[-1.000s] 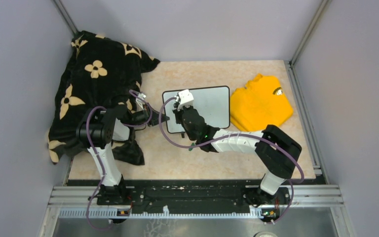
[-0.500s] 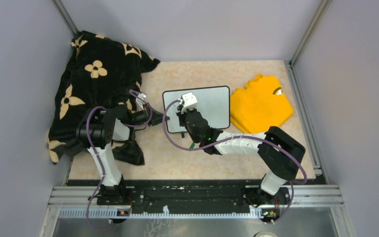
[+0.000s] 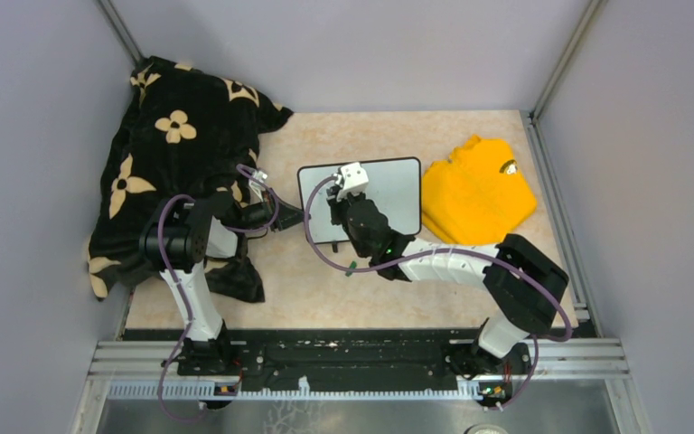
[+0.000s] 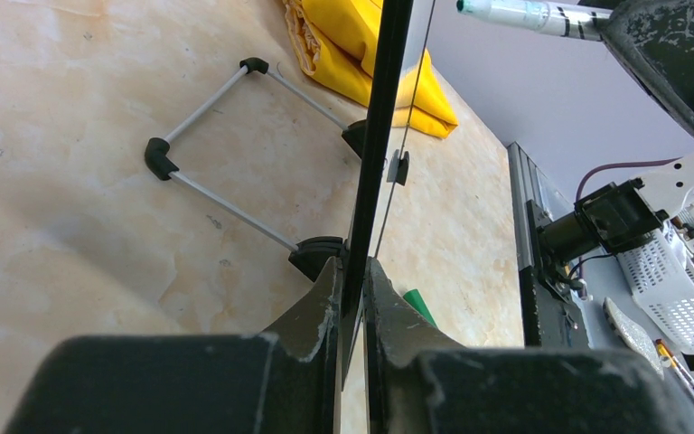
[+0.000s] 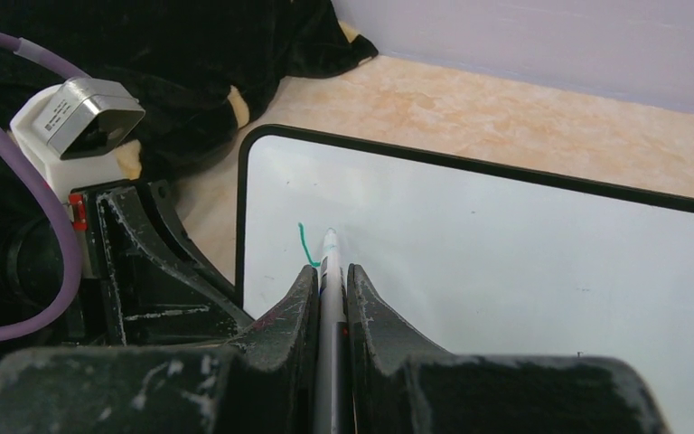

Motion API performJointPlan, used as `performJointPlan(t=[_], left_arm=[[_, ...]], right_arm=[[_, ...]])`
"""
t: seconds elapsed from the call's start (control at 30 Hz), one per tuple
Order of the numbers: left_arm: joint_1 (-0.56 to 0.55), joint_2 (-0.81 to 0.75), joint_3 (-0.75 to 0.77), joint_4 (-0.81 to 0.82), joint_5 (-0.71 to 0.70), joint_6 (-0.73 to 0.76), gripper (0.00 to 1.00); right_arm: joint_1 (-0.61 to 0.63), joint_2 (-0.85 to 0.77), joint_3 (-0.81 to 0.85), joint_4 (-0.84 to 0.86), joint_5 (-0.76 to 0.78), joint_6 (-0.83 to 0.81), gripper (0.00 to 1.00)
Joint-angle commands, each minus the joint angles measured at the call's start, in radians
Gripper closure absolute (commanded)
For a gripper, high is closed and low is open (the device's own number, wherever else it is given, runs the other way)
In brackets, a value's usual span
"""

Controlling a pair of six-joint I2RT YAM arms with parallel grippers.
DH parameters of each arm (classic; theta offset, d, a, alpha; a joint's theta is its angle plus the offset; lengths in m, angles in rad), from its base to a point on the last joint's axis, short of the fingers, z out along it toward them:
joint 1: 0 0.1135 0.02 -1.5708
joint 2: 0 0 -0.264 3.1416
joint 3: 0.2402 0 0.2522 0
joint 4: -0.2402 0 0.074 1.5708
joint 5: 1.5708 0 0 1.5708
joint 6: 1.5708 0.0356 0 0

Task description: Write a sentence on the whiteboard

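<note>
When viewed from above, places the whiteboard near the middle of the surface, just left of a folded yellow shirt and right of a black flowered blanket. Puts the left pincer at the board's left edge and the right pincer over its left part, yet leaves both grips too small to judge.

From the left wrist, catches the board edge-on as a thin black line, with the left pincer clenched on that edge, one finger pressed to each side. Reveals, as no other view does, a wire stand with black corner pieces reaching from the board across the surface, plus a small green piece lying near the board's foot. Cannot tell what that piece is. Glimpses the marker high at the right.

From the right wrist, gives the white face front-on. Shows the right pincer squeezed narrow around the marker, tip just off the board close to its left border, right beside a short green stroke. Takes in the left pincer too, at the board's left edge.
</note>
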Motion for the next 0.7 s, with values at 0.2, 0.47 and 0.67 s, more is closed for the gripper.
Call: performJointPlan(t=[0.2, 0.47, 0.67], left_arm=[[-0.004, -0.018, -0.006, -0.018, 0.014, 0.014, 0.99], [-0.004, -0.020, -0.005, -0.014, 0.015, 0.012, 1.00], [-0.004, -0.022, -0.006, -0.013, 0.014, 0.012, 1.00]], right_arm=[[-0.025, 0.018, 0.062, 0.029, -0.014, 0.017, 1.00], [-0.028, 0.036, 0.056, 0.011, -0.019, 0.030, 1.00], [-0.028, 0.038, 0.037, 0.000, -0.029, 0.040, 1.00]])
